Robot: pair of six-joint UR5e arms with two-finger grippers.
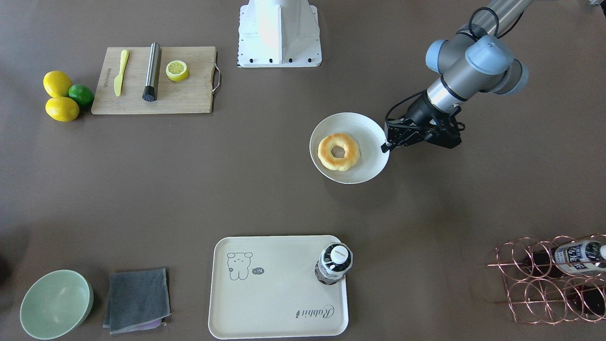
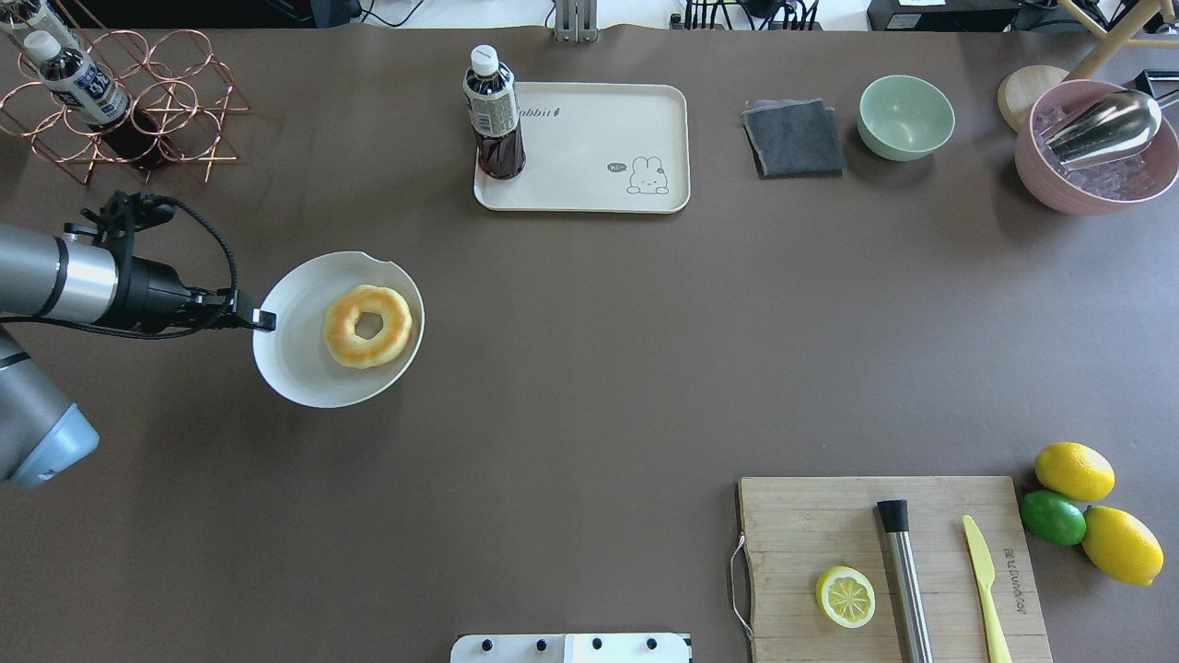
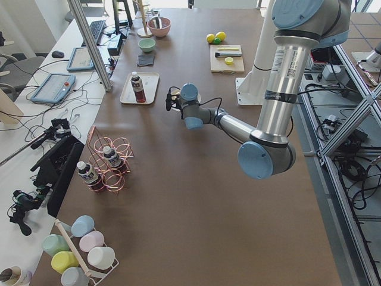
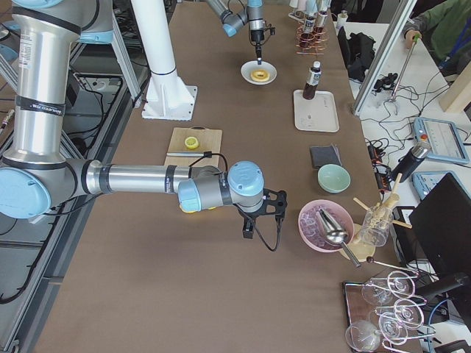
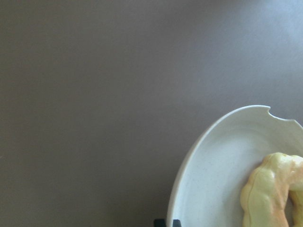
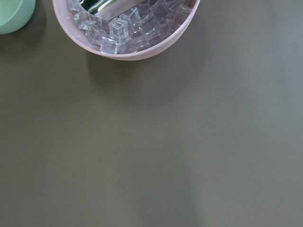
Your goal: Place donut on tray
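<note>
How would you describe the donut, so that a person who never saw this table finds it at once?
Above the brown table, find the round white plate on the robot's left side, its rim in the left gripper. The donut lies on it: a golden-yellow glazed ring. Unlike the lemon half on the cutting board, it has a centre hole.

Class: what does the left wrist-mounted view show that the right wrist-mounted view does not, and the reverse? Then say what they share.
Only the left wrist-mounted view shows the white plate with a notch in its rim, part of the donut lying on it, and the left claw closed on the rim at the bottom edge. Only the right wrist-mounted view shows the pink bowl of ice cubes with a metal scoop, and an edge of the green bowl. Both show the brown table.
</note>
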